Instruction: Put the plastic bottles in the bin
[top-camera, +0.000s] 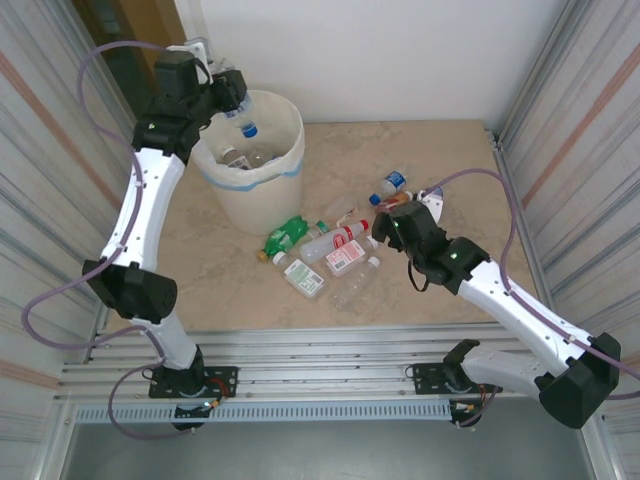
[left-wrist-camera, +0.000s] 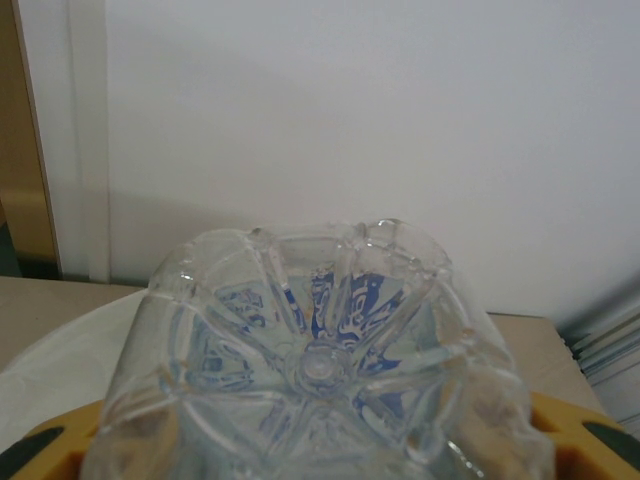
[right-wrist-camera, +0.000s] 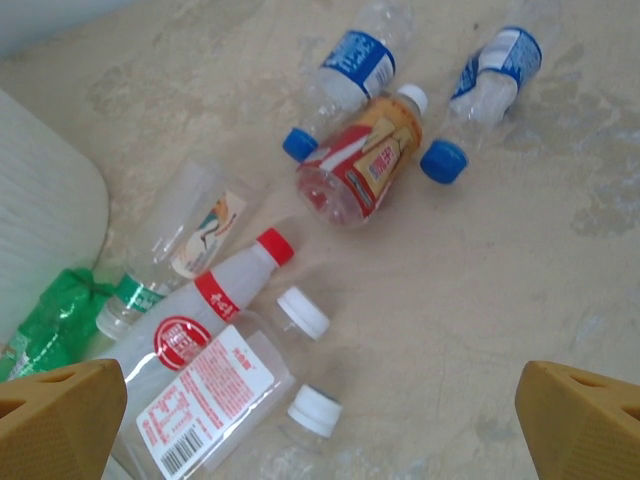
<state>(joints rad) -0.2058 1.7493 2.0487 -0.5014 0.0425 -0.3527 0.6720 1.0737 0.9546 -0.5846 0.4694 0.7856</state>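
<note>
Jaws of the left gripper (top-camera: 228, 97) are clamped on a clear bottle (left-wrist-camera: 320, 360), whose ribbed base faces the wrist camera between the two yellow fingers (left-wrist-camera: 40, 450). From above, that bottle hangs tilted, blue cap down, over the open mouth of the bin (top-camera: 262, 200). The bin stands at the far left of the table (top-camera: 460, 160), lined with a whitish bag with a blue band, and a few dropped bottles (top-camera: 240, 155) lie inside it. The right gripper (right-wrist-camera: 320, 420) hovers with its jaws spread wide and nothing between them, above the loose bottles (top-camera: 330, 250) scattered on the table to the right of the bin. Under it lie two blue-labelled bottles (right-wrist-camera: 355, 65) with blue caps, a red-and-orange-labelled bottle (right-wrist-camera: 365, 165) just beside them, a white bottle with a red cap (right-wrist-camera: 215, 300), and a see-through bottle with a red printed label (right-wrist-camera: 225, 380) and a white cap. A crushed green bottle (right-wrist-camera: 45, 320) lies close to the bin's wall.
</note>
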